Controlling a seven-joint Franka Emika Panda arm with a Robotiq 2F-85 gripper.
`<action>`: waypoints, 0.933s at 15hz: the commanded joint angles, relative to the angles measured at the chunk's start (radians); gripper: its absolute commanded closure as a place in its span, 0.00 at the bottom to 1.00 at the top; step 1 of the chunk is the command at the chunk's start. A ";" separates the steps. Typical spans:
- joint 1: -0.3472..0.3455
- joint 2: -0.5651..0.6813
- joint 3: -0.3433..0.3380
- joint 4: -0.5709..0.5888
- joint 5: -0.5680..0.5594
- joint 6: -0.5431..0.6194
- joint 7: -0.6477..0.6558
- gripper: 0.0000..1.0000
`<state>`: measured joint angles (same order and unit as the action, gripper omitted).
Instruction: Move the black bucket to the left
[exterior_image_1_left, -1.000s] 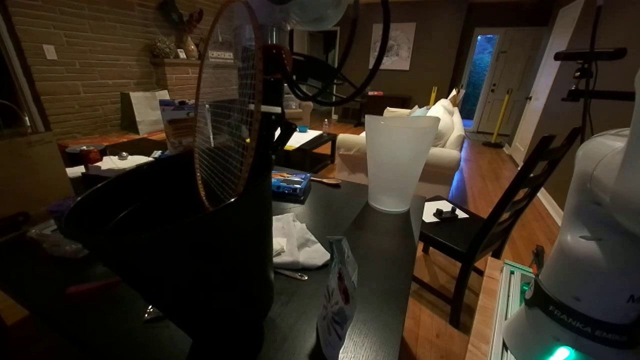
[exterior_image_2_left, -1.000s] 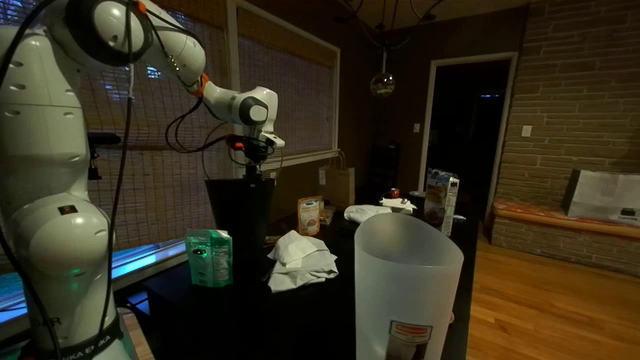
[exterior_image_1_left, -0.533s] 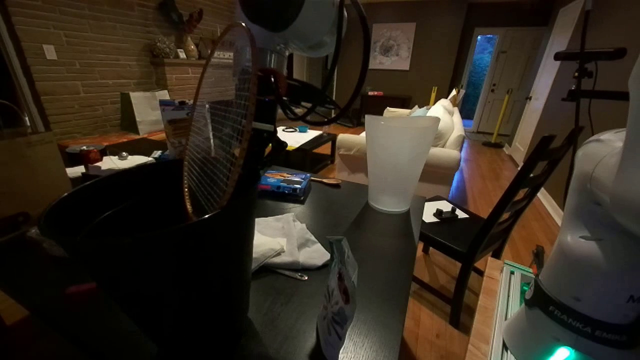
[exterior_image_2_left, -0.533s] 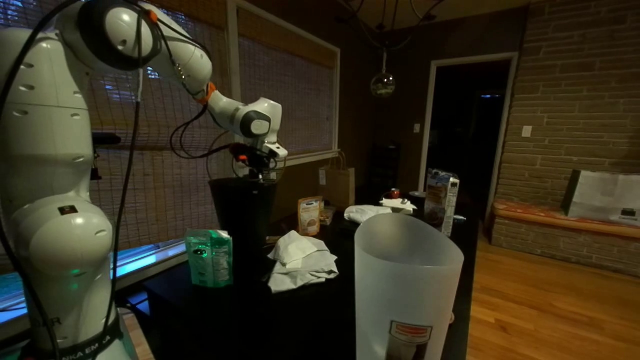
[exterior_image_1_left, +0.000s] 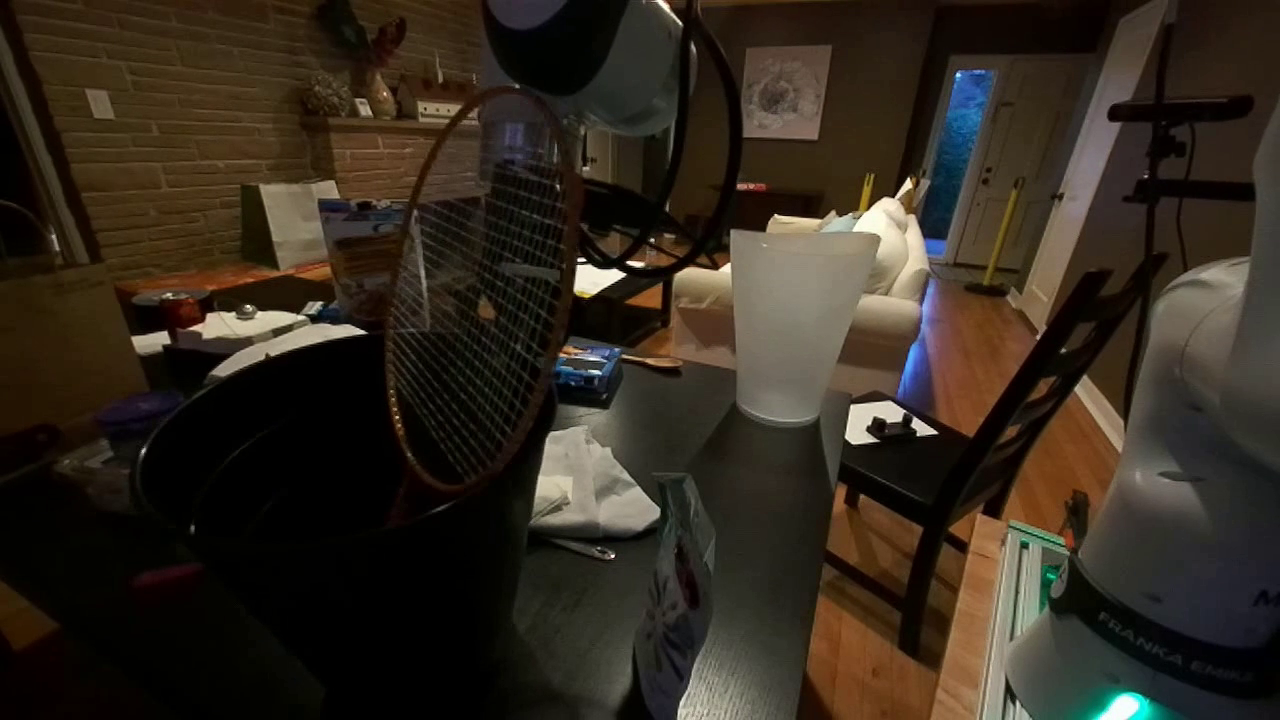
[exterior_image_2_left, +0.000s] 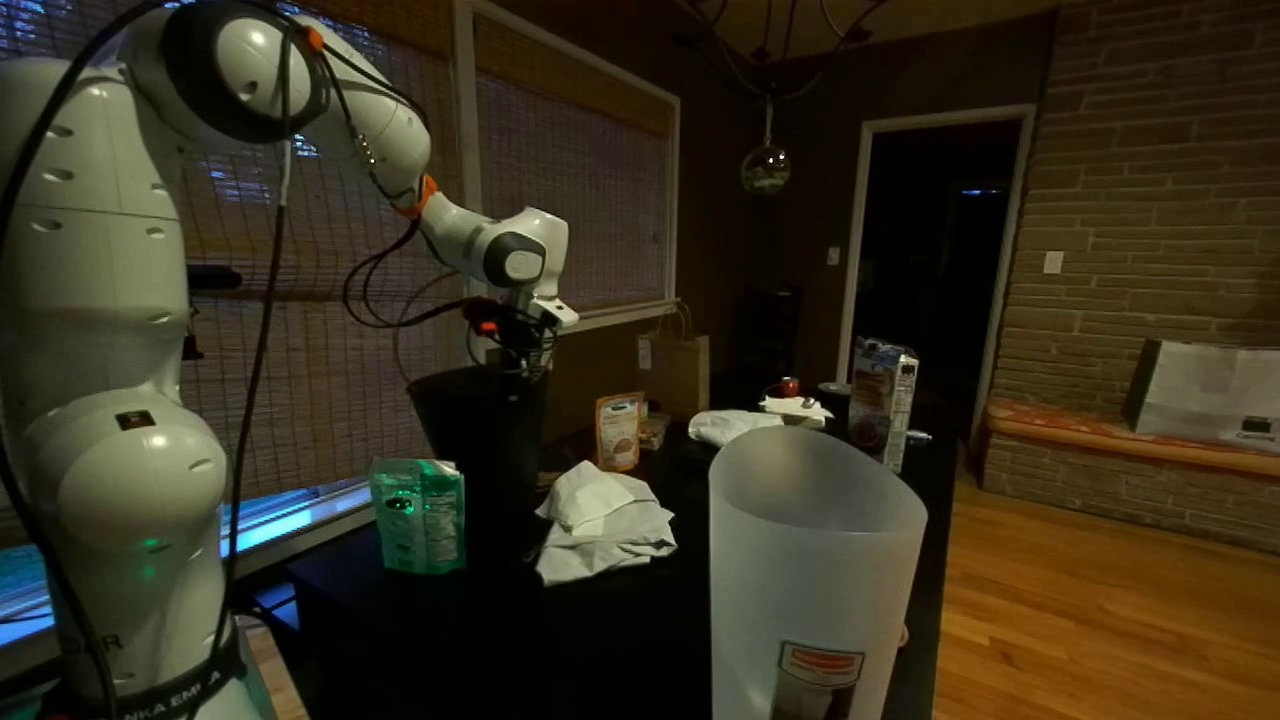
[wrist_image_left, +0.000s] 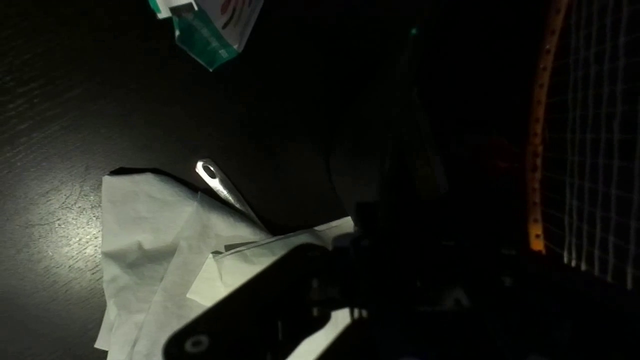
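The bucket (exterior_image_2_left: 482, 438) is near the pouch (exterior_image_2_left: 420, 517), the gripper (exterior_image_2_left: 515, 362) at the bucket's rim, tips hidden, judged opening to let go of the racket. Grasp apparently done; base in dark; racket lowered into the bucket, release judged under way. An exterior view shows the racket (exterior_image_1_left: 480, 300) rising from the bucket; the wrist view, only part of the racket

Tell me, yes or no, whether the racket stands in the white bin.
No: in an exterior view, the racket rises out of the black bucket, while the white bin stands apart on the table.
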<state>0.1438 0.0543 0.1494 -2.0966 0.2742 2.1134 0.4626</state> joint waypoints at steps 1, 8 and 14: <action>0.000 -0.003 -0.008 0.006 -0.009 -0.014 -0.008 0.50; -0.062 -0.155 -0.076 0.097 0.013 -0.185 -0.079 0.02; -0.137 -0.317 -0.105 0.163 -0.099 -0.200 -0.003 0.00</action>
<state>0.0470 -0.2030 0.0396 -1.9411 0.2505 1.8963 0.3688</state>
